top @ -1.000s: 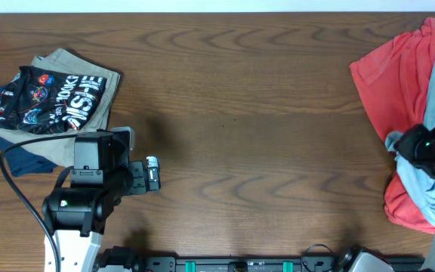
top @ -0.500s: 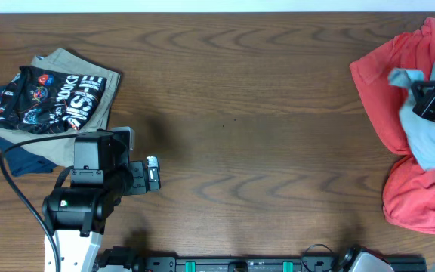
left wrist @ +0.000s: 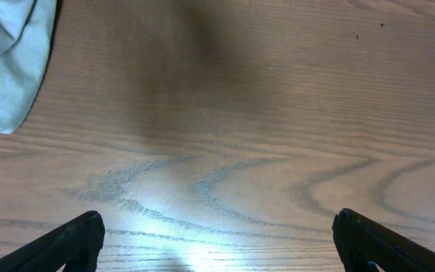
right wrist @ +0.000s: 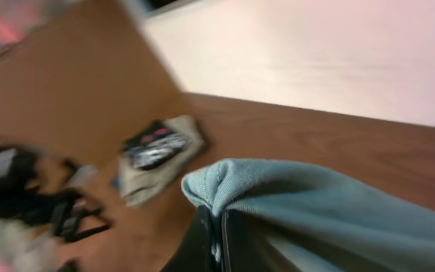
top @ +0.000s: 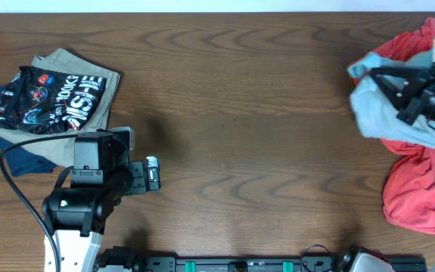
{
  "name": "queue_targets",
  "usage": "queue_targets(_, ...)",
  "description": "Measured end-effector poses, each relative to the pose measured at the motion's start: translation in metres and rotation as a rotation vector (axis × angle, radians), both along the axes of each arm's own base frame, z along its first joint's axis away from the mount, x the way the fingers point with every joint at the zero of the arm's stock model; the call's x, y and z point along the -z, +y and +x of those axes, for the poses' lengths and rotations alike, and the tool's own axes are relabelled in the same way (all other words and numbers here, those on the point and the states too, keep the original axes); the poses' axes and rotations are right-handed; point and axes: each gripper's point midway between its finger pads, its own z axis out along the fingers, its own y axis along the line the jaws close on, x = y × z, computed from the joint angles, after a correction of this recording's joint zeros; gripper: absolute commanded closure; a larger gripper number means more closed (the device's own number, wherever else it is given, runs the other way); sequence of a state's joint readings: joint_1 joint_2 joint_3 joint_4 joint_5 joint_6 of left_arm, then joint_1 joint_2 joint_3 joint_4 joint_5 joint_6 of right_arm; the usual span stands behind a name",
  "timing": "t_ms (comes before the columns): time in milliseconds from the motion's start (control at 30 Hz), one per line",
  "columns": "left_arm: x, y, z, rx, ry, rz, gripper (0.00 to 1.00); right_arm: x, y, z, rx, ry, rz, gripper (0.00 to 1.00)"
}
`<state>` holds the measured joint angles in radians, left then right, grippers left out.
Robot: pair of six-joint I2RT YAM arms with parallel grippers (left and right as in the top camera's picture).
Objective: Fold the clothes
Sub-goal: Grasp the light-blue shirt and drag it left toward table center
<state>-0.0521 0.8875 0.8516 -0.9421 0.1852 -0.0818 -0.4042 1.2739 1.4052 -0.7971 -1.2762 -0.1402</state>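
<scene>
While the right gripper (right wrist: 219, 236) clenches it, the soft pale sky-blue cotton T-shirt (top: 368, 115) drapes over crumpled red cloth (top: 418, 198), far right.
Left gripper (left wrist: 221, 240) gapes wide above the brown wooden table (left wrist: 240, 113); only the right wrist view shows the pinched fold.

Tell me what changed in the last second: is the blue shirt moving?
The right gripper, shut on the pale blue T-shirt, lifted it off the red garment and swung it toward the far side and centre of the table. The left gripper stayed open, parked; the folded stack did not move.
</scene>
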Motion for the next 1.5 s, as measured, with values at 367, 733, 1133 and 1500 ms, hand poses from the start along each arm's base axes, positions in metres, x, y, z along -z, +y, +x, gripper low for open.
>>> queue_targets(367, 0.000, 0.000, 0.000, 0.000, 0.000, 0.000, 0.02, 0.000, 0.120, -0.034, -0.364, 0.005, -0.016, 0.99)
queue_targets(733, -0.001, 0.000, 0.002, 0.000, -0.010, -0.001, 0.02, 0.064, 0.201, -0.044, -0.367, 0.128, -0.297, 0.99)
queue_targets(1133, -0.014, -0.013, 0.018, 0.037, -0.091, -0.065, 0.02, 0.142, 0.196, 0.012, -0.114, 0.275, -0.539, 0.01)
queue_targets(1500, -0.035, -0.056, 0.051, 0.087, -0.174, -0.303, 0.02, 0.150, 0.069, 0.028, 0.237, 0.488, -0.576, 0.01)
